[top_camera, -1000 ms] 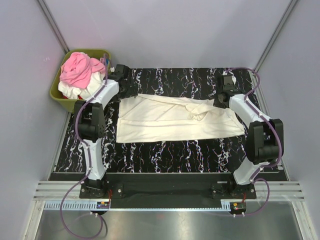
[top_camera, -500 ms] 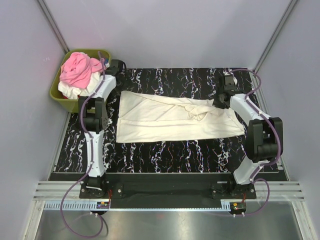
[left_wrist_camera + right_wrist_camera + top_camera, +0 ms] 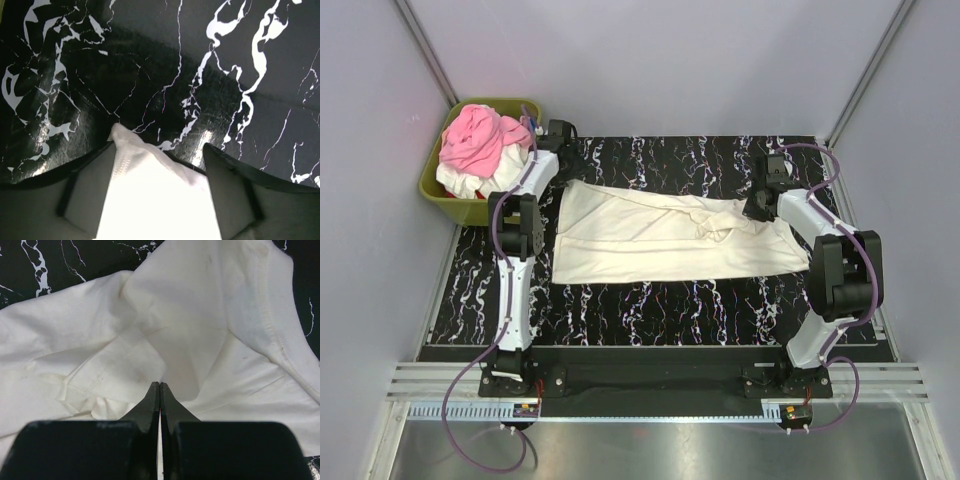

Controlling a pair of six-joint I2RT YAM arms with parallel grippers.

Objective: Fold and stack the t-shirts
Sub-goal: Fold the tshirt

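Cream t-shirt [image 3: 670, 240] lies spread sideways across the black marbled table [image 3: 670, 310], between the two arms. Its middle and right part are rumpled into loose folds. A green bin [image 3: 432, 188] sits off the table's far left corner, heaped with a pink garment [image 3: 475, 140] and a white garment [image 3: 460, 180] that are not yet folded.

The main risk is an uneven pull. The right side appears to be gripped on a crumpled inner fold rather than a clean edge, so lifting from there would likely bunch the layers instead of turning them over flat. The left side has only the very tip of a corner within reach, and a shallow bite could let it slip free, so the shirt would swing and skew.

The left arm [image 3: 512, 290] reaches to the shirt's far left corner. Its jaws stand wide apart, astride the pointed corner of cloth, and do not appear to be clamping it.

The right arm [image 3: 800, 212] reaches to the shirt's far right part. Its jaws are closed, tips together, buried in a fold where creases converge, apparently pinching the fabric.
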